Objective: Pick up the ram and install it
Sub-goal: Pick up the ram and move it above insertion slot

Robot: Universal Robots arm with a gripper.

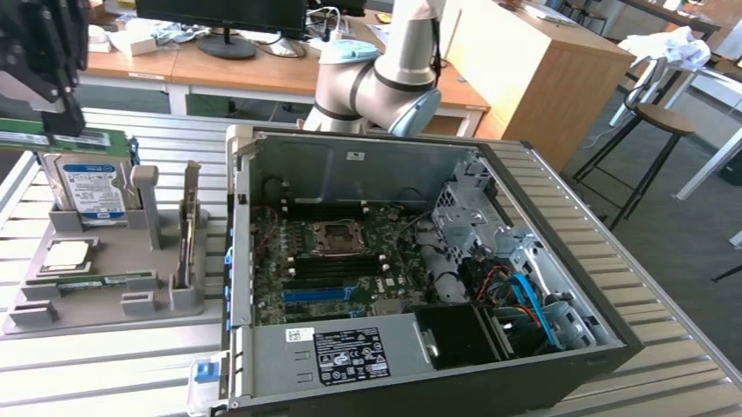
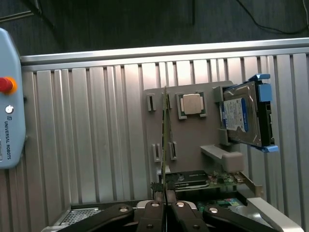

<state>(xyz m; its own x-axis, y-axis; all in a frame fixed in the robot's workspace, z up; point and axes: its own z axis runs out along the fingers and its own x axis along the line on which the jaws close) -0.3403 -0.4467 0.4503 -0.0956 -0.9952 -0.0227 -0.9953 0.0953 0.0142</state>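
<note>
Pick-up looks done: black two-finger gripper (image 2: 165,197) has its jaws closed near the middle of the long thin green circuit-board ram stick (image 2: 165,145). The ram hangs over the grey slotted parts holder (image 1: 104,300) by the ribbed metal counter's (image 1: 116,373) edge at the exterior view's left, covering the top edge of the silver hard drive with the blue-white label (image 1: 93,187). Install not yet done: the ram is well apart from the open black computer case (image 1: 347,165).

Hard to tell:
- Ram is edge-on in the wrist view, so chips and sticker are hidden.
- Gripper is cut off in the exterior view.
- Cannot tell if the green motherboard's (image 1: 336,261) slots are free.
</note>
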